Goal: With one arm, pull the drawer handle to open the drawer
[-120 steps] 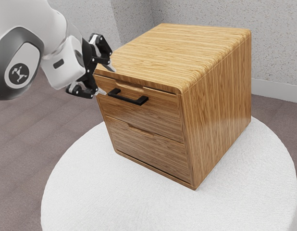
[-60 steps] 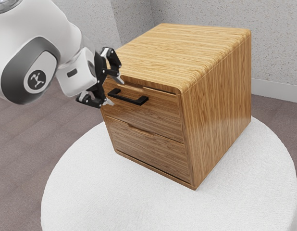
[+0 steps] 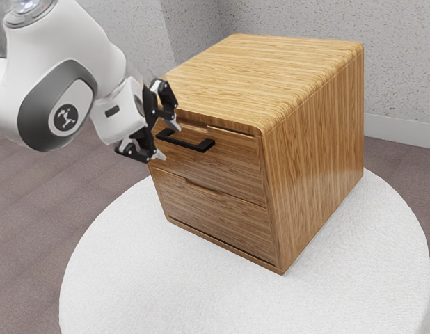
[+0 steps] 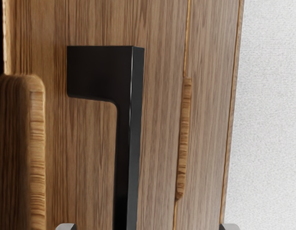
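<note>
Arm (image 3: 55, 76): white with grey joint caps, entering from the exterior view's left and sloping down toward its right.
Wrist (image 3: 117, 111): white, tilted, with the hand facing the exterior view's right.
Gripper (image 3: 166, 141): black, jaws spread wide, one finger above the other.
Fingertips (image 4: 66, 226): probably the two grey corners, well apart.

In the exterior view the arm (image 3: 55, 97) is cut off by the left and top edges, and the white table (image 3: 354, 278) runs past the bottom edge. The end of the drawer handle (image 3: 194, 144) nearest the arm shows between the open fingers of the gripper (image 3: 161, 133), but whether it touches the handle cannot be told. In the wrist view the handle runs off the lower edge, its other end unseen.
</note>
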{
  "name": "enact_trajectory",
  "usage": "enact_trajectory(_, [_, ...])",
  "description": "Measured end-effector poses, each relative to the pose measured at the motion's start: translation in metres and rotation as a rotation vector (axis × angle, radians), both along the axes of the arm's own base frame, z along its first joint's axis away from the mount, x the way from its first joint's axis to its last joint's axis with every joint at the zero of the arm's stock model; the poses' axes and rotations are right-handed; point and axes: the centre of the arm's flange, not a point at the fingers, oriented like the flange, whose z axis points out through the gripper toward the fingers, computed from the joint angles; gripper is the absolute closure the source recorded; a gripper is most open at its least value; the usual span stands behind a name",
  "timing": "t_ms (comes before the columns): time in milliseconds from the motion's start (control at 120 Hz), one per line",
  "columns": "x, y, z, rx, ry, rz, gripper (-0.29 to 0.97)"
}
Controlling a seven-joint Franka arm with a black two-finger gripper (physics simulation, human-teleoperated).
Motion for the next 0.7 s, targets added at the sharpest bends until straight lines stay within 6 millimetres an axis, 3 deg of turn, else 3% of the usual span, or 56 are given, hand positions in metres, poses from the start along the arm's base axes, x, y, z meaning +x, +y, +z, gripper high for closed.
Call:
enact_trajectory(175, [0.01,0.004,-0.013,-0.014,0.024,-0.005,0.33])
enact_trajectory(292, [0.013,-0.011,-0.015,-0.011,0.028,-0.032,0.33])
enact_trajectory(567, [0.017,-0.01,-0.022,-0.012,0.039,-0.042,0.17])
enact_trajectory(642, [0.018,-0.003,-0.023,-0.008,0.042,-0.035,0.36])
enact_trajectory(700, [0.018,0.002,-0.023,-0.008,0.043,-0.025,0.42])
